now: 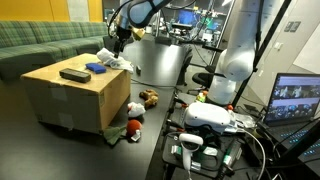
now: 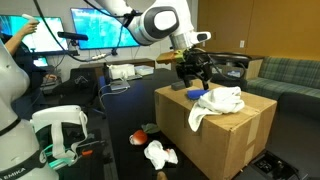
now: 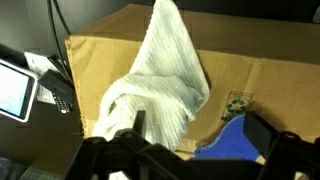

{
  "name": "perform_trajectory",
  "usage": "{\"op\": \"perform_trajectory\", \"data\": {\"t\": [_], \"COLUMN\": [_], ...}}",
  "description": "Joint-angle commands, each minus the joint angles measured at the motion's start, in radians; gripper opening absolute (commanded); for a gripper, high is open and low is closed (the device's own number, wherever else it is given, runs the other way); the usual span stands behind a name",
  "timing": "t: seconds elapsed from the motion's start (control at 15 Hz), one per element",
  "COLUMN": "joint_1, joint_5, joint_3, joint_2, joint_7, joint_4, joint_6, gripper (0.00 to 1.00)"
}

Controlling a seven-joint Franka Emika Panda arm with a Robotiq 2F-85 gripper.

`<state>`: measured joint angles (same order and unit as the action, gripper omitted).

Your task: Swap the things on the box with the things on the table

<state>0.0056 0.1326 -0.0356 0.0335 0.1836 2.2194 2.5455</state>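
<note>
Tool (image 2: 194, 78) spread wide above box (image 2: 225, 135), black remote (image 1: 74, 74) in an exterior view

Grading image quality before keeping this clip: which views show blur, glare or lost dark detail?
Wrist view: the black gripper is an unfocused silhouette, the white cloth on the tan cardboard box slightly soft. In an exterior view, the bright monitor screens glare while the nearly black table swallows detail. In an exterior view, the lit laptop screen outshines its surroundings.

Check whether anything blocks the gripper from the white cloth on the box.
Nothing visible does. The open gripper hangs just above the box, and the white cloth lies uncovered on its top. The blue item lies beside the cloth, not over it.
</note>
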Motion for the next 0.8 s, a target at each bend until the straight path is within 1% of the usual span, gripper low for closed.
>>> {"op": "perform_trajectory", "data": {"t": [0.0, 0.2, 0.6, 0.67, 0.73], "joint_1": [-0.019, -0.028, -0.044, -0.044, -0.044], "joint_5": [-0.012, 0.008, 0.0, 0.002, 0.005], "joint_3": [0.002, -0.004, -0.001, -0.001, -0.002], "joint_2": [0.131, 0.203, 0.31, 0.321, 0.327], "joint_7": [0.014, -0.001, 0.007, 0.008, 0.007], "joint_4": [-0.118, -0.169, -0.252, -0.263, -0.266], "joint_6": [0.036, 0.064, 0.082, 0.079, 0.077], "gripper": [1.0, 1.0, 1.0, 0.81, 0.74]}}
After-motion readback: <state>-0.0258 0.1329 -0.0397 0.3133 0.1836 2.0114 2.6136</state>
